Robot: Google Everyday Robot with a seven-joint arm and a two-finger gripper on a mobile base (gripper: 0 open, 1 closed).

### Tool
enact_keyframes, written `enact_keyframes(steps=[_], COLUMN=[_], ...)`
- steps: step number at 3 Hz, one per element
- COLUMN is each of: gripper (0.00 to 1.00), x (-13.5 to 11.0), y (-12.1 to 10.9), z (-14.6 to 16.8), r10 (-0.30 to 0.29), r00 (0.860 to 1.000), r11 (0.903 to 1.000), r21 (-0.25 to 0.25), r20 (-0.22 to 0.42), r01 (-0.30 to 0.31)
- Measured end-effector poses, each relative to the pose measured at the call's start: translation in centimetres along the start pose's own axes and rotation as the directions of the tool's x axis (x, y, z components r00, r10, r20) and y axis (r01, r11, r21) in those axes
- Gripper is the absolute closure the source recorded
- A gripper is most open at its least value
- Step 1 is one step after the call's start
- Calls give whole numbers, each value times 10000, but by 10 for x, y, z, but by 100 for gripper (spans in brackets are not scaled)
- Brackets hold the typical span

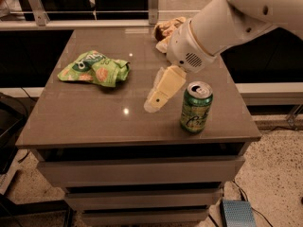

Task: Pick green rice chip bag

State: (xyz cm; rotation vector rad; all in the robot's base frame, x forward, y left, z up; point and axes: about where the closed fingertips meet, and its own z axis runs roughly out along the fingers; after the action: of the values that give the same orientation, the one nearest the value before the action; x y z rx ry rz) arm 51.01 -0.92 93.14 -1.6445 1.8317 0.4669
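Note:
The green rice chip bag (94, 68) lies flat on the left part of the brown table (94, 119), wrinkly light green with a dark green logo and orange chips printed on it. My gripper (155, 103) hangs from the white arm over the table's middle, to the right of the bag and apart from it, just left of the green soda can (196, 107). It holds nothing that shows.
A brown and cream chip bag (165, 31) lies at the table's far edge, partly hidden behind my arm. The soda can stands upright near the front right corner. Drawers sit under the tabletop. A railing runs behind the table.

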Motion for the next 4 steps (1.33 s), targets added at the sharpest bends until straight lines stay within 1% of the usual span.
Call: enact_keyframes(steps=[1,2,3,4], gripper=[0,0,0,0], x=[-7,-18,-27,-31], y=[-18,-50,-79,-100], z=[18,48,84,117], r10=[-65,-118,-178,-200], r00=[9995,9990,9995,9997], r11=[9996,9980,9947,9905], r21=[283,633,1021,1361], r20=[310,429,257,125], r01=[57,91,151,181])
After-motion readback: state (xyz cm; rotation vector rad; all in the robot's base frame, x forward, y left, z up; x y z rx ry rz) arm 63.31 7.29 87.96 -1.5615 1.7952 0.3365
